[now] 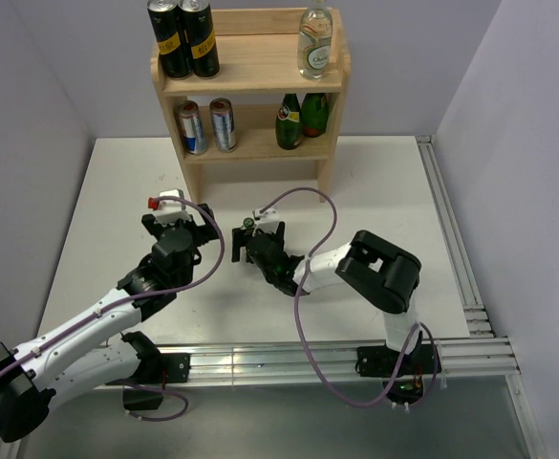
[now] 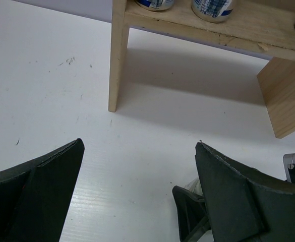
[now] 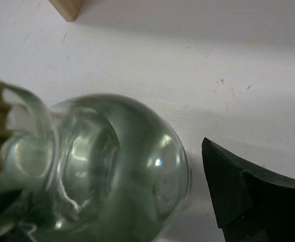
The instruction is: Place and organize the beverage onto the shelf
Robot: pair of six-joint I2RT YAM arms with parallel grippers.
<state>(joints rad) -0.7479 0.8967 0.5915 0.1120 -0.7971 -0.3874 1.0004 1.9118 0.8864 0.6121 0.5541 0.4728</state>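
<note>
Pale wooden shelf [image 1: 255,59] at upper centre, with cans [image 1: 185,38] and bottles [image 1: 315,43] on its top two tiers. Left gripper [image 2: 138,146] splayed wide over bare white table [image 2: 46,75], grasping nothing. Right gripper [image 1: 260,235] at frame centre, likewise released. Clear glass bottle [image 3: 112,171] just beside its one visible finger [image 3: 248,191], a gap between them.

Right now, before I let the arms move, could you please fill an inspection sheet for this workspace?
surface: white table, a few faint scuffs.
job's things: wooden shelf holds two black cans, one clear bottle, two silver cans, two green bottles; another glass bottle by the right fingers, not gripped.
clutter: nothing seen.
grippers: left gripper and right gripper both open.
cables: purple cables loop over the table.
surroundings: pale walls; metal rails at the near edge.
</note>
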